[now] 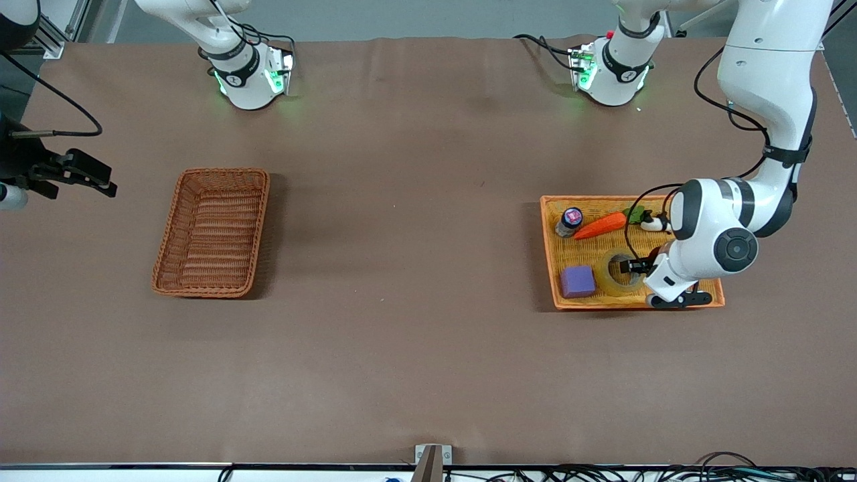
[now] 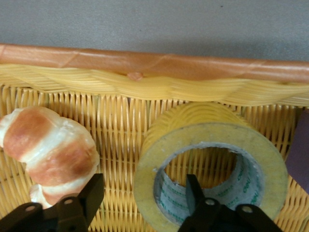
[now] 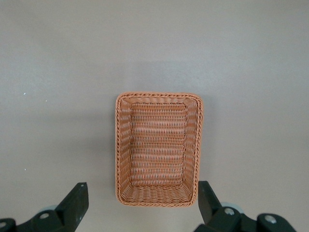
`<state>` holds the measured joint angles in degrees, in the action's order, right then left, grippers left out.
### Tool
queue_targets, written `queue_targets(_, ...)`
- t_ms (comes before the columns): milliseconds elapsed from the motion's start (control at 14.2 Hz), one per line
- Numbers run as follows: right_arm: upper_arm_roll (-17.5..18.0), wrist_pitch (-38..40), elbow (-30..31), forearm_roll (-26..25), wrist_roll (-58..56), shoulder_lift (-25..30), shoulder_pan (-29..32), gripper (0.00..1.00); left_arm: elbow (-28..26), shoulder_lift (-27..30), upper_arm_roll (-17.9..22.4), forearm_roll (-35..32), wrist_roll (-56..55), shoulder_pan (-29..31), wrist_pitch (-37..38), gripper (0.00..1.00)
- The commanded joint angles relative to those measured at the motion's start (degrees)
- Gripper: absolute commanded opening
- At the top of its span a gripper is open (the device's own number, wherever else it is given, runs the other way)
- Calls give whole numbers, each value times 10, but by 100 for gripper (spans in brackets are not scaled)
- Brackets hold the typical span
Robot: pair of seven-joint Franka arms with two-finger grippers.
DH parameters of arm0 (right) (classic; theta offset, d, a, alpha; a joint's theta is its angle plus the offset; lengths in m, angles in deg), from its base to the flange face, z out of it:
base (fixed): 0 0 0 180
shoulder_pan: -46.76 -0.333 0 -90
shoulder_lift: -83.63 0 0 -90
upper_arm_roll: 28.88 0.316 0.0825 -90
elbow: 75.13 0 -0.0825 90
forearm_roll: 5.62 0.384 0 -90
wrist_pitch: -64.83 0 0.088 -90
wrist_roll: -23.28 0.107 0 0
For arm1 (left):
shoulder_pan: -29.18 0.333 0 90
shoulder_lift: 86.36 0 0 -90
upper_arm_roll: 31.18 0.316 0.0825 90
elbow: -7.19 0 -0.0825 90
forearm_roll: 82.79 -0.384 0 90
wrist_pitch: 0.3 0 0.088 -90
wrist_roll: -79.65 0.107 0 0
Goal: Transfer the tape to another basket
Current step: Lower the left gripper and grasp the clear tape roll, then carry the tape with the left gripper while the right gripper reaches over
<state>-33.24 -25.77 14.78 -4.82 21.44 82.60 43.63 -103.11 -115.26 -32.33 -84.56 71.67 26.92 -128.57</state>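
The tape [image 1: 617, 274], a yellowish ring, lies flat in the bright orange shallow tray [image 1: 549, 258] at the left arm's end of the table. My left gripper [image 1: 635, 266] is down in the tray at the tape. In the left wrist view the left gripper [image 2: 143, 189] is open and straddles the wall of the tape [image 2: 263, 159]: one finger is in the hollow centre and the other is outside, beside a croissant [image 2: 48, 150]. The reddish-brown basket [image 1: 213, 231] stands empty toward the right arm's end. My right gripper [image 1: 100, 182] waits open above the table beside the basket [image 3: 158, 150].
The tray also holds a purple cube [image 1: 578, 281] beside the tape, a toy carrot [image 1: 602, 224] and a small bottle [image 1: 569, 221]. The tray's rim [image 2: 145, 60] runs close to the tape. Brown table lies between tray and basket.
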Motion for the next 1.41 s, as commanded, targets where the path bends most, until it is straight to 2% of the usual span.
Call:
queue_targets(0, 4, -1, 9, 3, -6, 8, 8, 100, 1, 2, 2, -3, 0, 5, -4, 35)
queue_targets(71, 4, 1, 10, 3, -7, 8, 8, 100, -6, 8, 2, -3, -5, 5, -1, 20)
queue_targets(141, 4, 1, 9, 3, -7, 8, 8, 100, -9, 23, 1, -2, -5, 5, 7, 13)
queue_targets(212, 4, 1, 10, 3, -7, 8, 8, 100, -9, 31, 2, -2, -3, 6, 28, 1)
queue_targets(495, 4, -2, 10, 3, -7, 8, 8, 100, 1, 103, -3, -2, -5, 5, 106, 0)
queue_targets(636, 5, -2, 10, 3, -7, 8, 6, 100, 28, 128, -16, -2, -5, 4, 149, 0)
queue_targets(989, 5, -1, 10, 3, -7, 7, 7, 100, 109, 126, -83, -3, -19, -1, 203, 1)
queue_targets(1342, 5, -2, 10, 3, -6, 7, 7, 100, 172, 72, -190, -6, -84, -11, 204, 1)
